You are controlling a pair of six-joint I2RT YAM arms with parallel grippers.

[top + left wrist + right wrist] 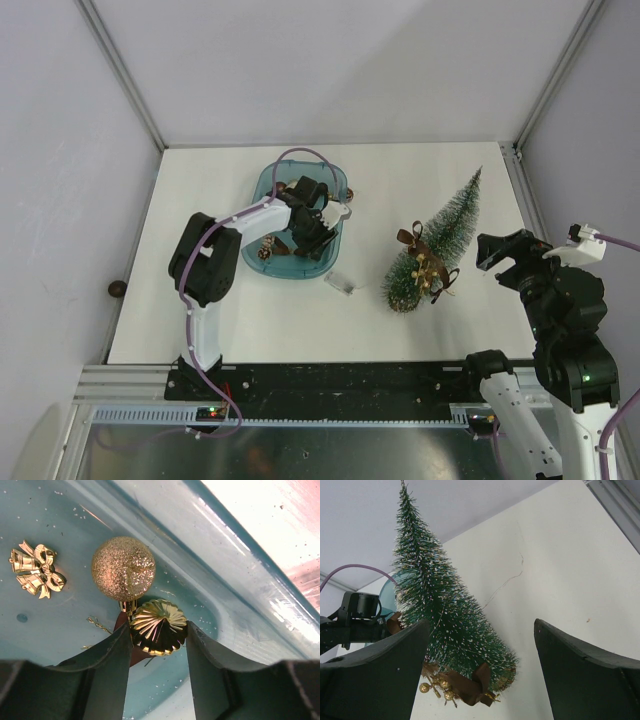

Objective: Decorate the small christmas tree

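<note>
The left gripper (pixel 159 630) reached into the teal tray (pixel 265 190), its jaws half-closed against both sides of a gold fluted ornament (pixel 158 625) just beside a glitter ball (pixel 123 568). The small christmas tree (pixel 442 238) was on the table well to that gripper's right, with its base at the near left and its tip at the far right. The right gripper (pixel 500 255) was nearer the tree, wide open and empty.

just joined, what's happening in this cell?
Left gripper is down in the teal tray, jaws bracketing a gold fluted ornament; can't tell if it's gripped yet. Right gripper hangs open beside the small christmas tree on the table, which carries a brown bow and gold bits near its base.
</note>
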